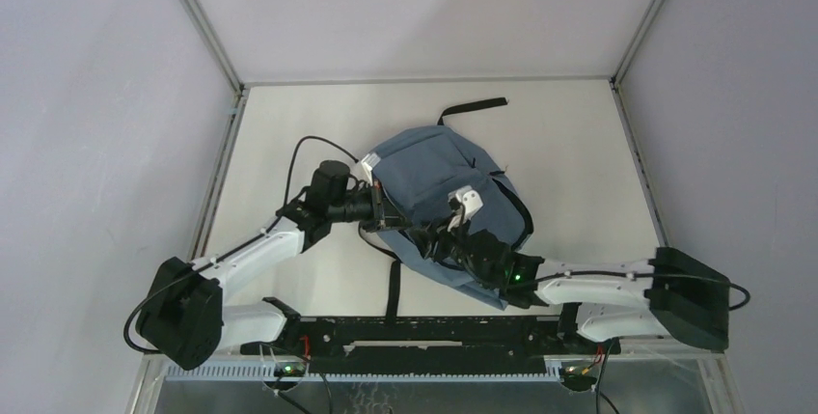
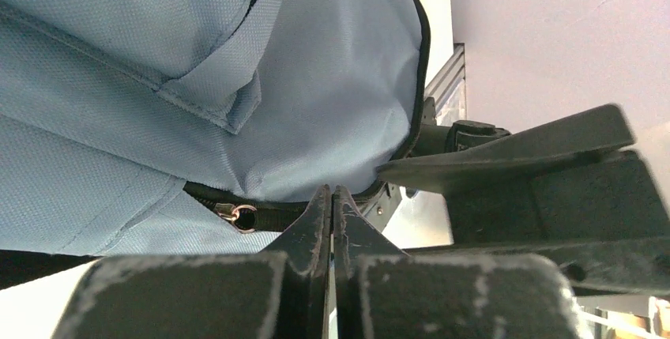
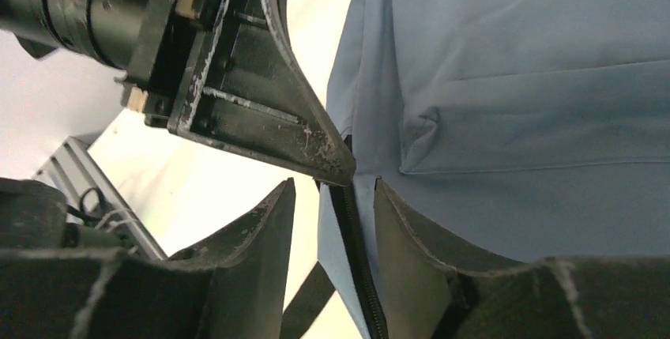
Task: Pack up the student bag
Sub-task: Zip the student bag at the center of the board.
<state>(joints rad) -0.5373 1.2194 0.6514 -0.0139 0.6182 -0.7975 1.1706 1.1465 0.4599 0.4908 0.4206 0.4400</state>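
Bag (image 1: 439,168) lies at the middle of the desk (image 1: 289,124) | left claw (image 2: 332,193) pressed together at the zip (image 3: 353,232) edge, cloth between unclear | right claw (image 3: 333,185) spread astride that zip | handling: soft, light, limp cloth, likely to sag and slide; take hold at zip hem or pull (image 2: 231,213), not broad panels

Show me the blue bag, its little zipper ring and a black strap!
student bag (image 1: 434,168), top view, on its blue front panel.
zipper ring (image 2: 244,216), left wrist view, on the metal loop.
black strap (image 1: 394,290), top view, on its middle.
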